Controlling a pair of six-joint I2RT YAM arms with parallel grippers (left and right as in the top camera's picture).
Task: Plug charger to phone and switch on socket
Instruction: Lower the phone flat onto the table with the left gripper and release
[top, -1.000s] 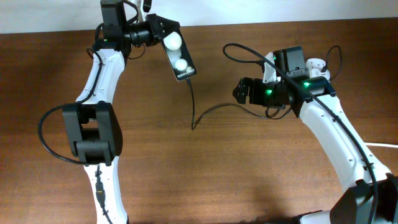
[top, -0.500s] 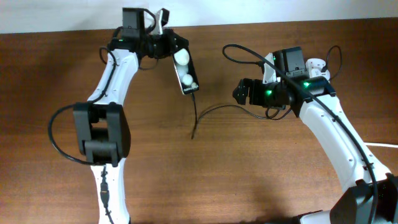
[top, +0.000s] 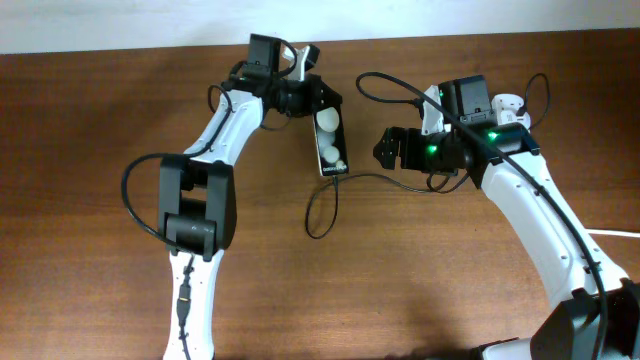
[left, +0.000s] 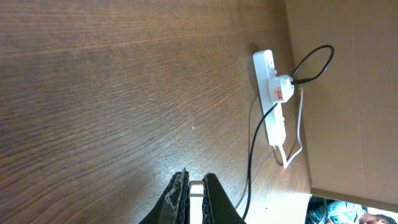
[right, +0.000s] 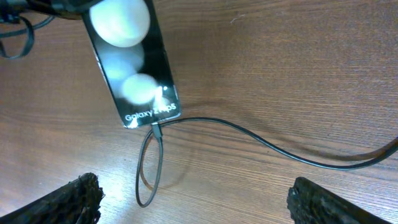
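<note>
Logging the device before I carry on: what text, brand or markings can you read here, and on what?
"Galaxy Z Flip5": white print at the lower end of the phone face, right wrist view.
Red marking on the socket, left wrist view: too small to read.
Nothing else is legible.

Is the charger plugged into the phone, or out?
Plugged in, it seems: in the right wrist view the tip of the charger sits in the end edge of the phone, below its white text.
</note>
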